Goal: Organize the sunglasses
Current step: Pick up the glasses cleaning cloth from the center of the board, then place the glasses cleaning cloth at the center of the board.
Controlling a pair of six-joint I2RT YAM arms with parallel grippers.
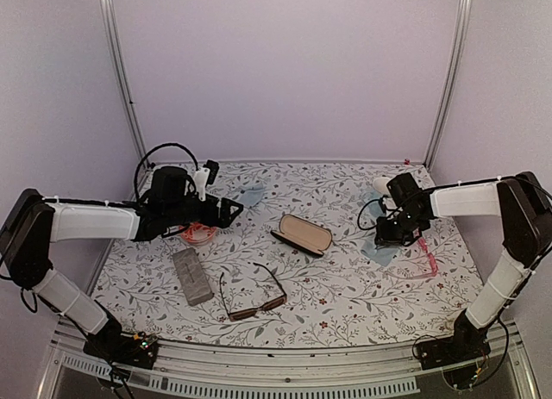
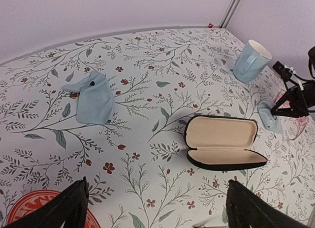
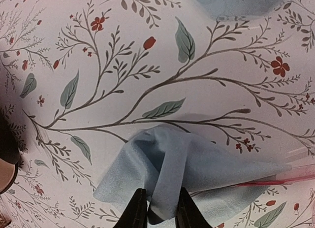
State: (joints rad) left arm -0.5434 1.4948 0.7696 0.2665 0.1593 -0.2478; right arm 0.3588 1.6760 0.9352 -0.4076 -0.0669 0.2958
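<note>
On the tabletop point(image 1: 345, 287) from above, the right tool point(image 1: 398, 233) is clamped on a blue cloth point(image 1: 379, 251), with the pink sunglasses point(image 1: 427, 261) just to its right. The brown sunglasses point(image 1: 252, 297) lie nearer the left tool point(image 1: 231, 211). At the left wrist, the fingers point(image 2: 69, 211) are held wide apart. At the right wrist, a pink temple point(image 3: 275, 181) is seen running rightward from under the pinched fold.

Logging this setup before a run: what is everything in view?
brown sunglasses: one, dark brown, front centre
pink sunglasses: one, translucent pink-red, right side
black case: one, open, beige lining, centre
grey case: one, closed, front left
far cloth: one, light blue, back
pinched cloth: one, light blue, right
cup: one, pale blue, back right
red dish: one, under left arm
left claw: one, black, open, left side
right claw: one, black, shut on pinched cloth
</note>
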